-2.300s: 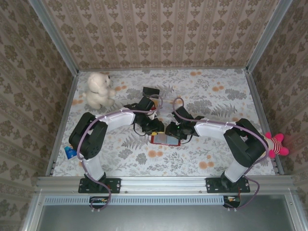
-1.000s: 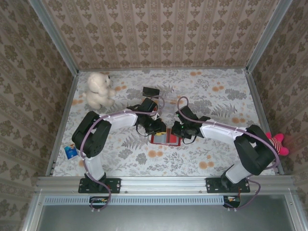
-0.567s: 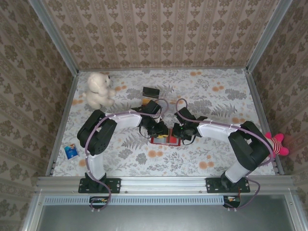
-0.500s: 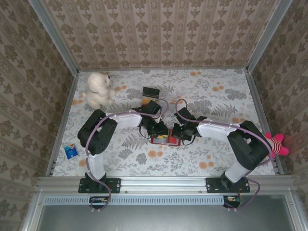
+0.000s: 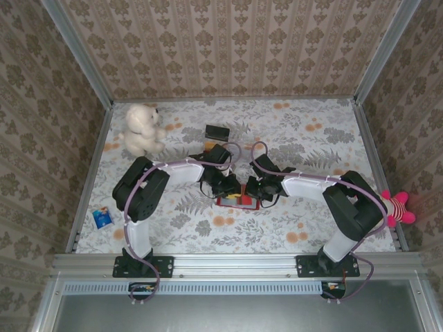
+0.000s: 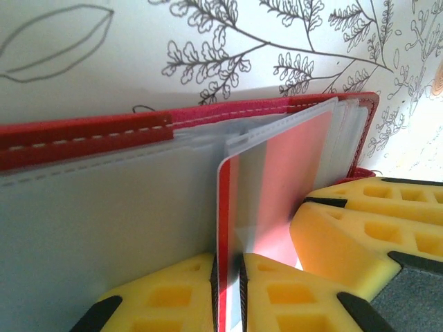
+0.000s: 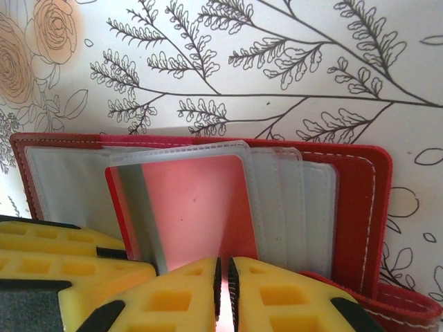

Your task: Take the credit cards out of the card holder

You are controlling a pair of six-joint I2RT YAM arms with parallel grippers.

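At centre of the top view, the card holder (image 5: 237, 202) is seen lying open on the floral table (image 5: 311, 138), flanked by both arms. Left gripper (image 6: 228, 268) is closing on the edge of a red-and-white credit card (image 6: 277, 180), which is stood on edge and partly sticking out of a clear sleeve (image 7: 180, 151). Right gripper (image 7: 223, 271) is pinched onto that sleeve from the opposite side. Further sleeves are fanned against the red cover. Teddy bear (image 5: 142, 129) is sat at upper left; black block (image 5: 217, 131) is set near, above the grippers.
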